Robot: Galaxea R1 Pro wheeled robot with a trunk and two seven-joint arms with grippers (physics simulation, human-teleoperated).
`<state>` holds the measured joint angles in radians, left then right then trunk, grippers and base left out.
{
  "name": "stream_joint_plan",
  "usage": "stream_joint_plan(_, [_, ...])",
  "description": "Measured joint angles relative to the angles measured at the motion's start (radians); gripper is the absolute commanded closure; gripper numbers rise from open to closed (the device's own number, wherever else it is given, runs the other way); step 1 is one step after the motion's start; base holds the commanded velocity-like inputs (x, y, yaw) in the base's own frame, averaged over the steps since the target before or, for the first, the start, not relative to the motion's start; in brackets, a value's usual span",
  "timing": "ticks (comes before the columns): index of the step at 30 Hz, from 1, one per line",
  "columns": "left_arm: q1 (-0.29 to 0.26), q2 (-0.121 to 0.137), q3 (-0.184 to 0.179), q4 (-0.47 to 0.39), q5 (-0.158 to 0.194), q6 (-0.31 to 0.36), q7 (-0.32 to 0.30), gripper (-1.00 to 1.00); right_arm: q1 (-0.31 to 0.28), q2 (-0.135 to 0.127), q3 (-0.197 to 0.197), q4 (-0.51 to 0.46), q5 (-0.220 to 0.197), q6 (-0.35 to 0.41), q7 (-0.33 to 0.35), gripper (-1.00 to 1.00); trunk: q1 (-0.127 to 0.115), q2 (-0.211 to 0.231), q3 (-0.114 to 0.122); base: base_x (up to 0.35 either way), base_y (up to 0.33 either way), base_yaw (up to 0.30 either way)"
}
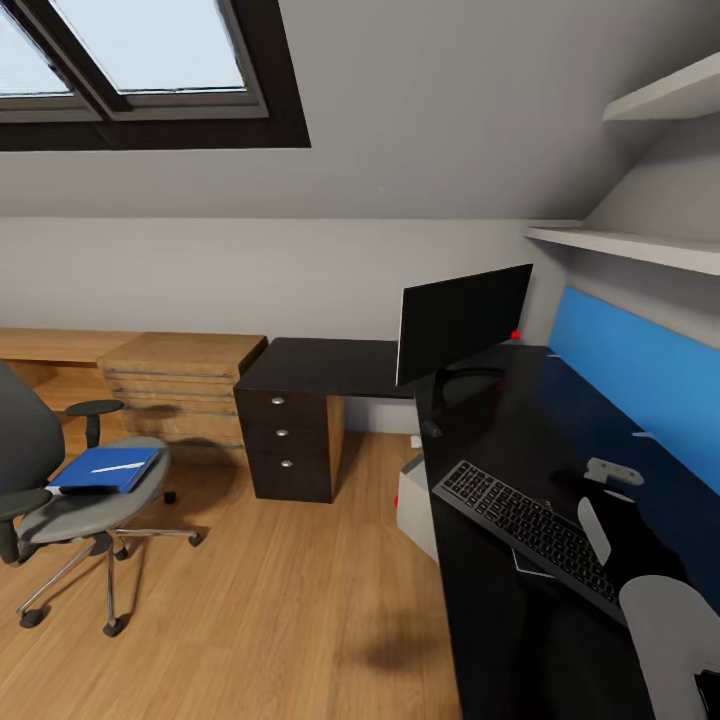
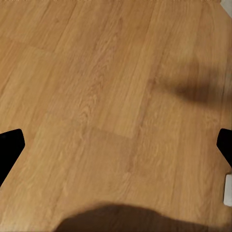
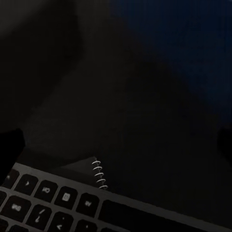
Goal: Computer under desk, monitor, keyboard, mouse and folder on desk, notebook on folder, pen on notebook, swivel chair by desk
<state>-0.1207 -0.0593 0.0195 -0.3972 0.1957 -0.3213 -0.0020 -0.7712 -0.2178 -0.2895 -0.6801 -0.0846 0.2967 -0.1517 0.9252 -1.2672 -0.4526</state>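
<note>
On the glossy black tabletop (image 1: 520,600) at the right of the head view lies the keyboard (image 1: 530,525), angled across the surface, with the monitor (image 1: 462,320) standing upright beyond it near the corner, a small red light at its lower corner. A corner of the spiral-bound notebook (image 3: 94,169) pokes out from under the keyboard's far edge; the right wrist view shows its wire coil just beside the keys (image 3: 43,203). Below the tabletop's near edge a light grey computer (image 1: 412,500) sits on the wooden floor (image 1: 280,620), partly hidden. Well apart, at the left, the chair (image 1: 75,500) stands on the floor with the blue folder (image 1: 105,470) flat on its seat and the thin white pen (image 1: 118,467) lying on the folder. The right end effector (image 1: 600,500) hovers above the tabletop past the keyboard, fingers spread and holding nothing. The left end effector (image 2: 116,145) hangs over bare floor, its dark fingertips (image 2: 9,145) wide apart and empty. A wooden cabinet (image 1: 180,385) stands against the back wall beside the dark drawer unit (image 1: 290,440).
</note>
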Motion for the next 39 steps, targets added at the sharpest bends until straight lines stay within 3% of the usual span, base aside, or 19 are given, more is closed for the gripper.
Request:
stream_joint_plan(13, [0.000, 0.000, 0.000, -0.001, -0.001, -0.001, 0.001, -1.00, 0.000, 0.016, -0.002, -0.002, -0.007, 0.000, -0.006, -1.00, 0.000, 0.000, -0.002, 0.000, 0.000, 0.000])
stream_joint_plan(39, [0.000, 0.000, 0.000, 0.000, 0.000, -0.001, 0.001, -1.00, 0.000, 0.016, -0.003, -0.001, -0.002, -0.005, -0.008, -1.00, 0.000, 0.000, -0.040, 0.000, 0.000, 0.000])
